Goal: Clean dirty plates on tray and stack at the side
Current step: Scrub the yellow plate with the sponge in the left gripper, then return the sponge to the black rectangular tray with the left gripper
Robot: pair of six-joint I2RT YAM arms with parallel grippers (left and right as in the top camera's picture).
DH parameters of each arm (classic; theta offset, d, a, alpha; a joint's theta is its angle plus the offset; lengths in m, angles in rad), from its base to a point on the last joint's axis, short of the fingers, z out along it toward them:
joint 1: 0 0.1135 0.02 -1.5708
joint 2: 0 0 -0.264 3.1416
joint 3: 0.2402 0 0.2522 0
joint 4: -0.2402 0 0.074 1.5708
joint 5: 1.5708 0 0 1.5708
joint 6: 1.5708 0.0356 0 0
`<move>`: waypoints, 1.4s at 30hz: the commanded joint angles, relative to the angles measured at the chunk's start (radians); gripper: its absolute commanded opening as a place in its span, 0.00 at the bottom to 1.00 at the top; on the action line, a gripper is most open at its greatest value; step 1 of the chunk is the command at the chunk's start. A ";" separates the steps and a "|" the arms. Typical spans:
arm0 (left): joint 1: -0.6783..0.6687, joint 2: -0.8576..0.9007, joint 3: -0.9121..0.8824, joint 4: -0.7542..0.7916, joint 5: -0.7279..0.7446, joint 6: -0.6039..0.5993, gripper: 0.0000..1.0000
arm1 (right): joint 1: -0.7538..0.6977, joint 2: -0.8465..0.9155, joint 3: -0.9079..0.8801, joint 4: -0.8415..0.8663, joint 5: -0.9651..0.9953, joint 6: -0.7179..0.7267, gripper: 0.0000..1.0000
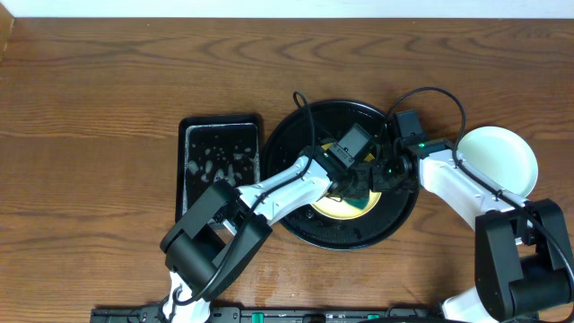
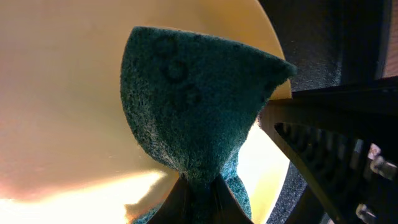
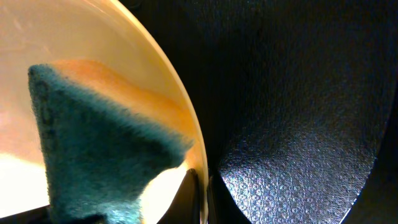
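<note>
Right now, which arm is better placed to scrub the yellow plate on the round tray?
Left. The left gripper is shut on the green sponge, which lies on the yellow plate. The right gripper pinches that plate's rim, so it probably serves better to steady it on the round black tray.

No readable text, labels, numbers anywhere

Soft, even light is covering the table (image 1: 90,81) overhead, barely shadowing. Wrist views are blurring close up: the sponge (image 2: 186,106) is fuzzing, the plate (image 2: 62,93) is glowing overexposed, the tray (image 3: 267,180) is glinting.
</note>
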State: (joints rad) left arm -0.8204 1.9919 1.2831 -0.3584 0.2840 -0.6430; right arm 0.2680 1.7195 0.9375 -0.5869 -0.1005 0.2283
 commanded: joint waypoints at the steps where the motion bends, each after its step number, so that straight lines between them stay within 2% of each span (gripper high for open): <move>1: 0.013 0.030 -0.021 -0.084 -0.093 -0.013 0.07 | 0.007 0.025 -0.005 -0.011 0.036 -0.005 0.01; 6: 0.071 0.030 -0.021 -0.253 -0.340 -0.013 0.08 | 0.007 0.025 -0.005 -0.011 0.036 -0.005 0.01; 11: 0.126 0.011 -0.016 -0.323 -0.414 -0.013 0.08 | 0.007 0.025 -0.005 -0.008 0.036 -0.005 0.01; 17: 0.170 -0.081 0.006 -0.359 -0.417 -0.011 0.08 | 0.007 0.025 -0.005 -0.010 0.036 -0.005 0.01; 24: 0.197 -0.280 0.011 -0.415 -0.416 0.019 0.07 | 0.007 0.025 -0.005 -0.014 0.036 -0.005 0.01; 28: 0.208 -0.387 0.011 -0.501 -0.417 0.062 0.07 | 0.007 0.024 -0.005 -0.016 0.036 -0.005 0.01; 32: 0.286 -0.479 0.008 -0.653 -0.459 0.067 0.08 | 0.007 0.025 -0.005 -0.017 0.036 -0.005 0.01; 35: 0.366 -0.492 -0.014 -0.705 -0.495 0.079 0.08 | 0.007 0.025 -0.005 -0.016 0.036 -0.005 0.01; 39: 0.483 -0.488 -0.107 -0.658 -0.482 0.086 0.08 | 0.007 0.025 -0.005 -0.016 0.036 -0.006 0.01; 42: 0.544 -0.488 -0.217 -0.536 -0.402 0.116 0.08 | 0.007 0.025 -0.005 -0.014 0.036 -0.006 0.01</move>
State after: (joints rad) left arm -0.3271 1.5009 1.1641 -0.9665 -0.1658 -0.5713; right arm 0.2680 1.7195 0.9382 -0.5877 -0.1047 0.2298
